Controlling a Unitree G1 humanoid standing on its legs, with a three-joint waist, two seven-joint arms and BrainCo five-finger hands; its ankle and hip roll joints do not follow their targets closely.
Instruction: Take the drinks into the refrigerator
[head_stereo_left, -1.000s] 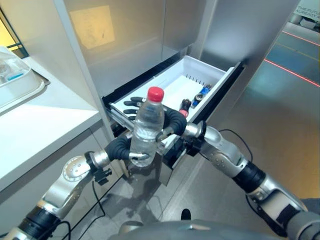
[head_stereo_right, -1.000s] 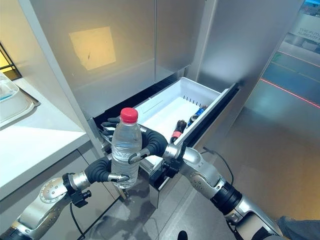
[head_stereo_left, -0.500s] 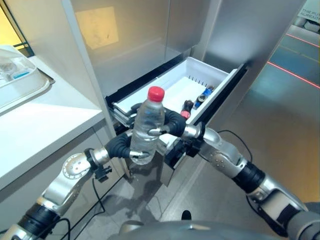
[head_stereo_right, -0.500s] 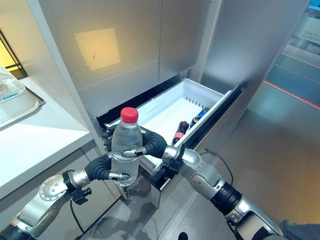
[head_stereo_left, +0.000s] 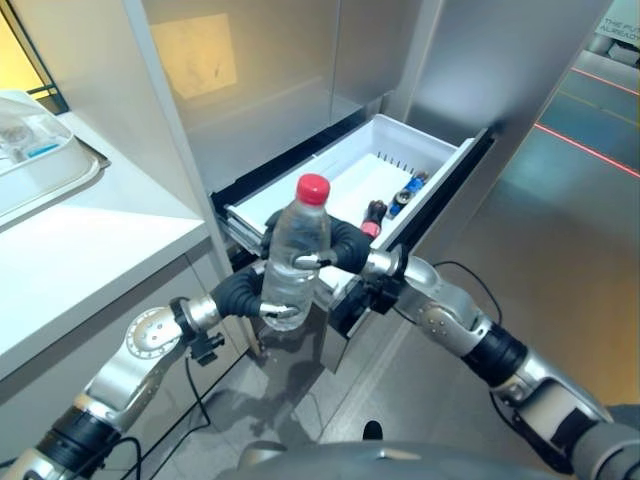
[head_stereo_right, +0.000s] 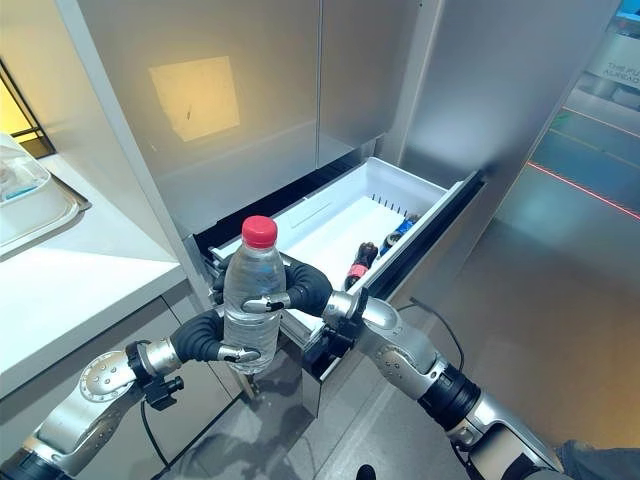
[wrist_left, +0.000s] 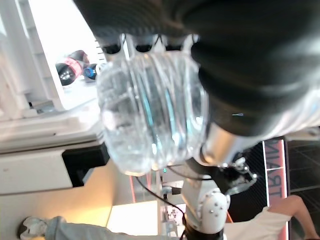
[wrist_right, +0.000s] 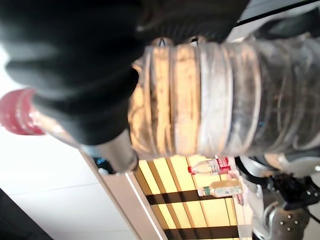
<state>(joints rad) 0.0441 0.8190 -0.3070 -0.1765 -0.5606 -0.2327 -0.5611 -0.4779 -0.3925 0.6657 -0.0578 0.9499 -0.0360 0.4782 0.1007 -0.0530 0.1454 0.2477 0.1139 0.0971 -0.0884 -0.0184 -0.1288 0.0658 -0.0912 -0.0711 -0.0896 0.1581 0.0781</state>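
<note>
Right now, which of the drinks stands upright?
The clear water bottle with the red cap, held upright over the drawer's front edge; the drawer bottles lie flat.

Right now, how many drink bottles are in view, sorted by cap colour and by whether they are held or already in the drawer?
Red-capped clear bottle, held upright by both the left hand and the right hand: 1
Red-labelled dark bottle lying in the white drawer: 1
Blue-capped bottle lying in the drawer: 1
Total held or in the drawer: 3
</note>
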